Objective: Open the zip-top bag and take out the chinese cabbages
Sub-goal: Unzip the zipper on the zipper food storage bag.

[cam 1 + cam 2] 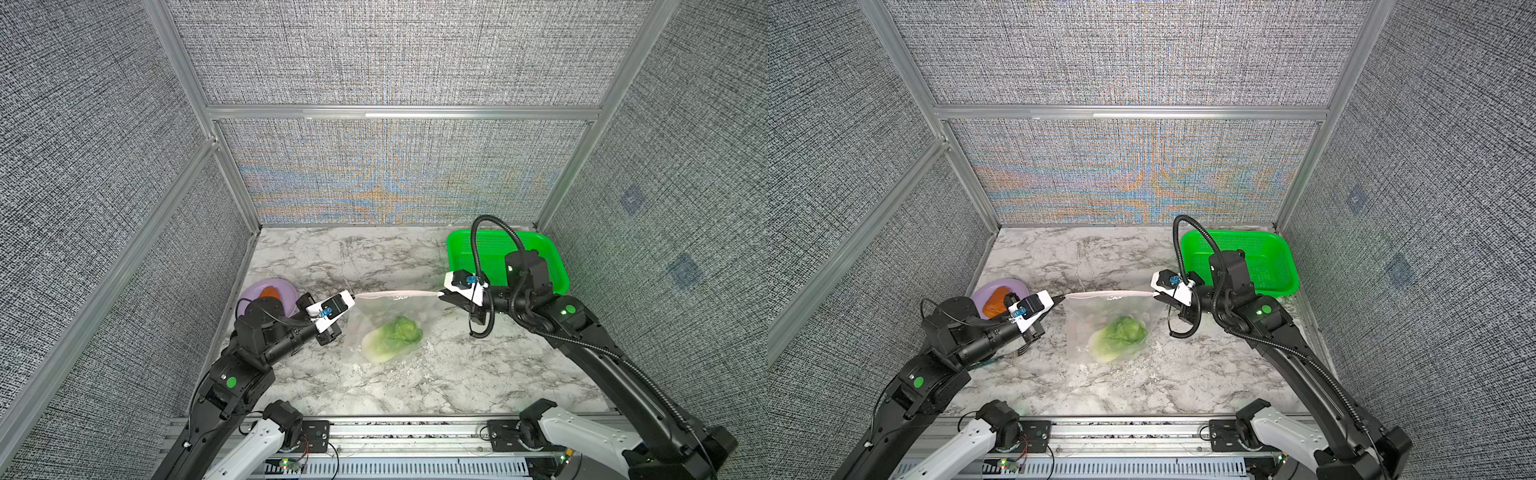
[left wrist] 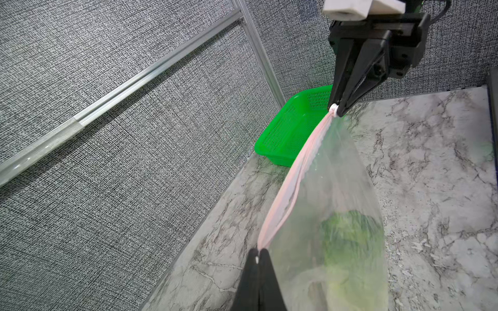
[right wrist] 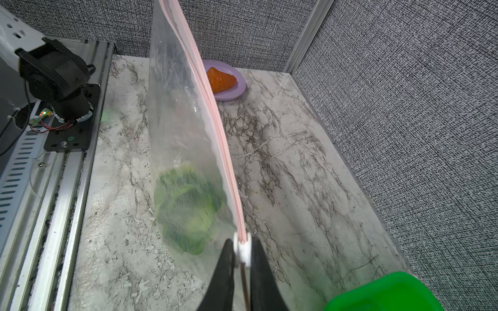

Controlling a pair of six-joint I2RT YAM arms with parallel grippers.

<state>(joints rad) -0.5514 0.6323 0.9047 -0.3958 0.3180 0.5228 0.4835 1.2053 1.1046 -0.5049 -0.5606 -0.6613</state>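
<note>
The zip-top bag is held up at center frame in both top views, stretched btwn the two arms over the marble table. Its pink zip strip is pulled taut into a near-horizontal line. The left gripper, center-left, is pinched tight on the strip's left end w/ the jaws fully together; the same pinch is seen at the lower edge of the left wrist view. The right gripper, center-right, is clamped narrow on the white slider at the strip's other end. In the left wrist view the strip's two pink bands are seen slightly parted mid-length. The chinese cabbage is inside the bag, low in it, just below frame center, leaves green and base pale. A green basket is seen upper right on the table, partly covered by the right arm. A purple plate w/ an orange wedge is seen at mid-left, partly behind the left arm.
</note>
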